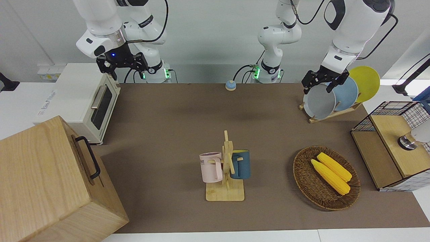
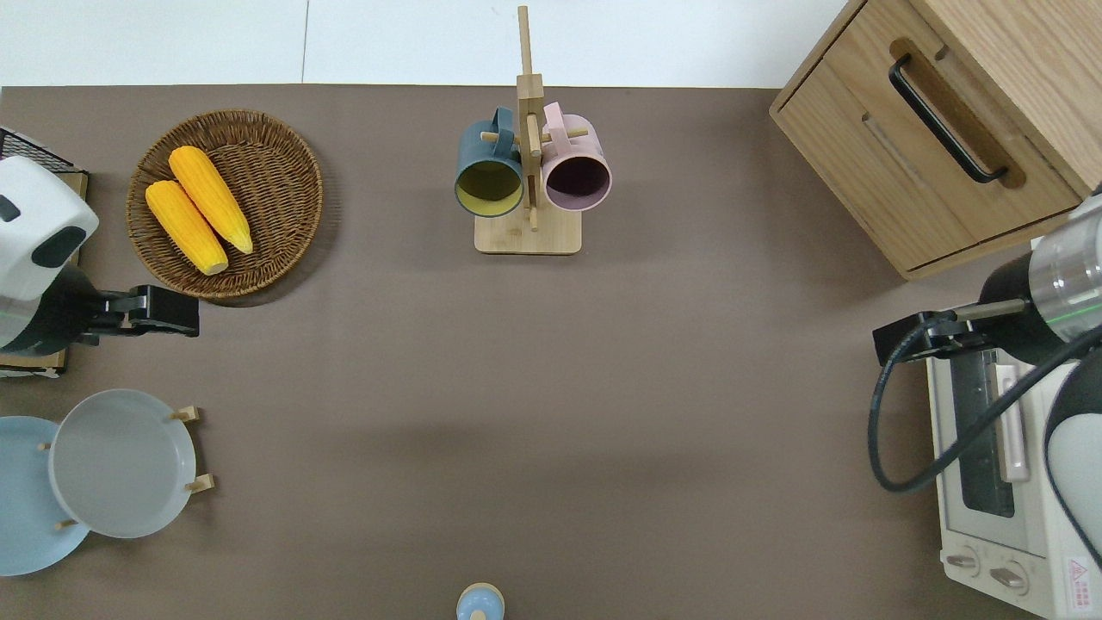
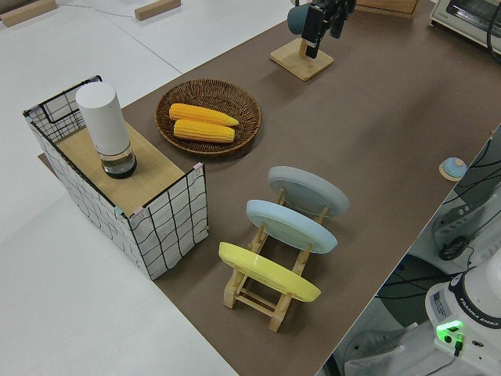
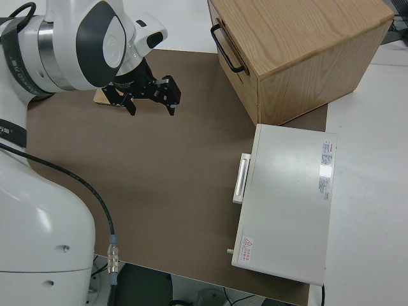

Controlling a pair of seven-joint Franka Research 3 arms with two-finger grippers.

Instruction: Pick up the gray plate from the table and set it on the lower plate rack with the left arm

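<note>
Placement looks finished: the gray plate point(image 2: 122, 462) leans in the lower plate rack point(image 3: 275, 291), in the slot nearest the middle of the table, held by pegs. The left gripper point(image 2: 162, 312) hangs open and empty, clear of it; the right arm is parked.

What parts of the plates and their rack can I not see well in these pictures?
- Lower plate rack: in the overhead view, the gray plate and the sky-blue plate cover it; only peg tips show.
- Sky-blue plate: cut off by the edge of the overhead view.
- Yellow plate: outside the overhead view entirely.
- Gray plate's bottom rim: in the front view, hidden by the plate itself, so its slot is unclear there.
</note>
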